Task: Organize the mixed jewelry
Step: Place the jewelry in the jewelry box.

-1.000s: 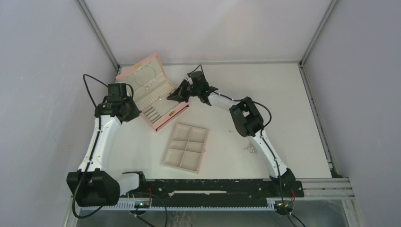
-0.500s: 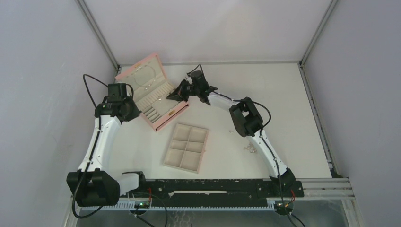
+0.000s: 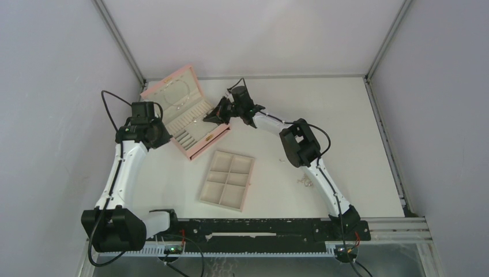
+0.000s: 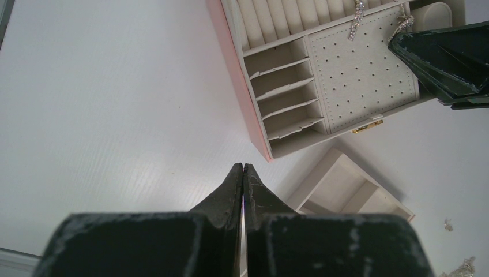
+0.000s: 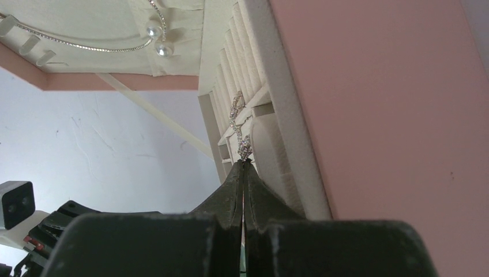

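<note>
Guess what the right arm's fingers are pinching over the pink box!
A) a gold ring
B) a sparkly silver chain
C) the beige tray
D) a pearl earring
B: in the right wrist view, the right fingers are shut on the end of a sparkly silver chain, and the rest of it trails over the ring rolls of the pink jewelry box.

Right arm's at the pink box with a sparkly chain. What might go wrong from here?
1. The right gripper pinches the sparkly chain only by its very end, so it may slip out early or snag on the ring rolls.
2. A snagged chain might drag the pink box, which nothing steadies: the left gripper hangs shut off to its side, holding nothing.
</note>
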Controlling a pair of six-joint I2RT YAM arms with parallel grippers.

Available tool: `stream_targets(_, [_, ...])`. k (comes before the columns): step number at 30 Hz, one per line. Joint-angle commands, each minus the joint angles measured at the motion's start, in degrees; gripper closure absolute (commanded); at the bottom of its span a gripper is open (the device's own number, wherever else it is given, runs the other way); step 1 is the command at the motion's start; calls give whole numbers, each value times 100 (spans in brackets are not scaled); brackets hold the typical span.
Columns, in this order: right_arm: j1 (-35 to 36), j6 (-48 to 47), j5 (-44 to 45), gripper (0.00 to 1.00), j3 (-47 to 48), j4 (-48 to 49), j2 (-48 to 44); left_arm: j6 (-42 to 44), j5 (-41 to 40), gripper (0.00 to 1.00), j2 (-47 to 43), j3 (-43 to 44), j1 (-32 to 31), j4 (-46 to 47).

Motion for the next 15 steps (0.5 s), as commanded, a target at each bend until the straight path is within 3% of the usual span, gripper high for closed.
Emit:
stream_targets(1, [31,-276,378,100,-63,-481,11,127,-67,96,-149,87,55,58])
stream_targets(15, [84,-757,766,100,286,-1427,17,144,-82,96,-146,87,61,36])
